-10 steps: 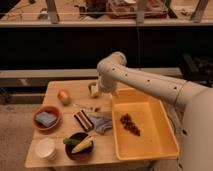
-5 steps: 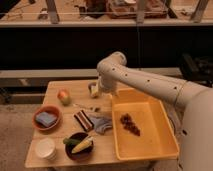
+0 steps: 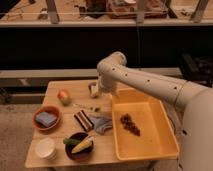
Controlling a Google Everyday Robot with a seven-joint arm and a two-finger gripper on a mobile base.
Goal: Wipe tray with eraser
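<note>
Eraser [image 3: 83, 120] (the striped block, I judge) lies on the table [image 3: 60, 131], touching the cloth [image 3: 103, 124], near the tray [image 3: 150, 145]. It is probably light, with a stiff back and soft felt; take it across its narrow sides. Farther back, the gripper [image 3: 94, 91] hangs apart from it; open or closed, I cannot tell.

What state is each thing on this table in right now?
yellow tray: a bunch of dark grapes inside, not yet wiped.
eraser: lying on the table, left of the tray, unheld.
gripper: well above the table's far side, away from the eraser.
gray cloth: crumpled beside the tray.
orange bowl: holding a blue sponge.
apple: whole.
</note>
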